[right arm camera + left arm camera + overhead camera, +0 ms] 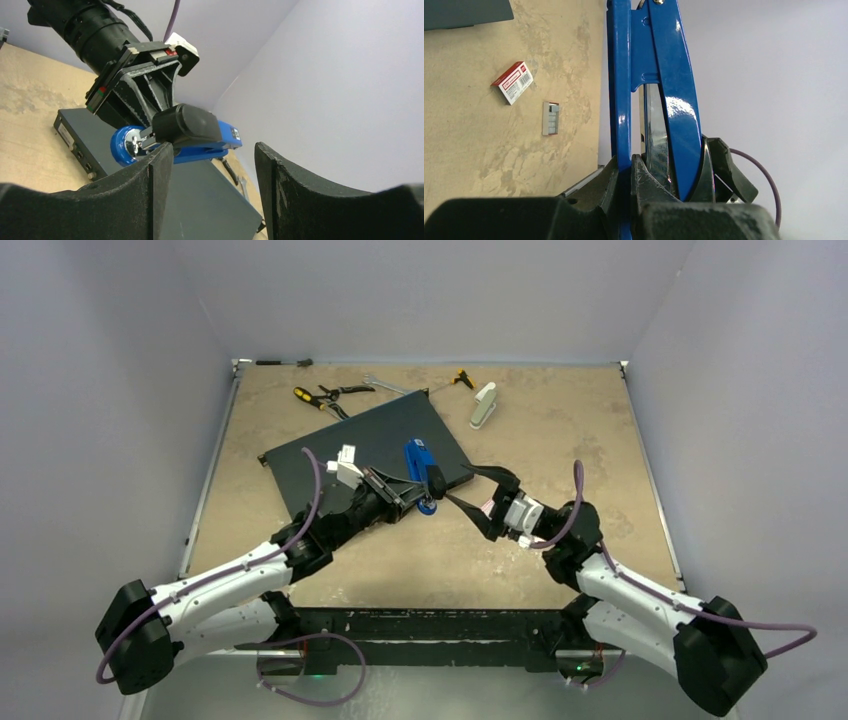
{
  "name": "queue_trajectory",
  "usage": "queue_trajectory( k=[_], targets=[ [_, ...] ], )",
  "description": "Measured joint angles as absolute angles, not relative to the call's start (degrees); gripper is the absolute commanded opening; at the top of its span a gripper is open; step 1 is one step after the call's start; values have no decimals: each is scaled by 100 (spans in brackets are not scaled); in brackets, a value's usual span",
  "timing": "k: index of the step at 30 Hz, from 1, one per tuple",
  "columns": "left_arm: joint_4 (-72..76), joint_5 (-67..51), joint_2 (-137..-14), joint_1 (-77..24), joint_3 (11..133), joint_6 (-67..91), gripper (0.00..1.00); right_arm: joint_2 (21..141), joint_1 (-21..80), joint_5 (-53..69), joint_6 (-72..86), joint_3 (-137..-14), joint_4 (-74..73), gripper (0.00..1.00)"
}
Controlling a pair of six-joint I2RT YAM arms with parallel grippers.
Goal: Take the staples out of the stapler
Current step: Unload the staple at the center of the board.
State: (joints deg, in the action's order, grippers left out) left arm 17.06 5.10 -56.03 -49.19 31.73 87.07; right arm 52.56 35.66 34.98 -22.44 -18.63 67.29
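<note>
**Stapler clamped in left gripper, right gripper coming in to work on it**

The left gripper [626, 175] is clenching the blue stapler [674, 100] by its nose end and is holding it up over the dark grey flat case [330, 455], rear pointing away from the arm. In the left wrist view the stapler's blue arms are standing slightly splayed, with the silvery magazine rail [655, 130] showing between them. Can't tell whether any staples are sitting inside the rail; glare is hiding it.

The right gripper [212, 152] is hanging just beside the stapler's near end with its jaws apart and nothing between them. It is not touching the stapler in the right wrist view.

One short grey strip of staples [550, 118] is lying flat on the tan table [560, 470], near the small red-and-white box [513, 82] but apart from it.

Progress, as a judgement: the stapler is picked up and presented, and the strip on the table is suggesting part of the load is already out. What is probably remaining is for the right gripper to reach the magazine, pull or shake out whatever is left, and then for the stapler to be set down.
</note>
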Motion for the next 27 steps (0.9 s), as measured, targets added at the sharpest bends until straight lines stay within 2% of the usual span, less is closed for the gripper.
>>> queue_trajectory(
  k=[12, 27],
  targets=[
    [1706, 766, -5443, -4919, 3173, 9052, 0, 5671, 3911, 3288, -2587, -1994, 6757, 61],
    [1815, 746, -5487, -4915, 3081, 9021, 0, 5605, 4018, 3017, -2685, -2226, 6705, 59]
  ],
)
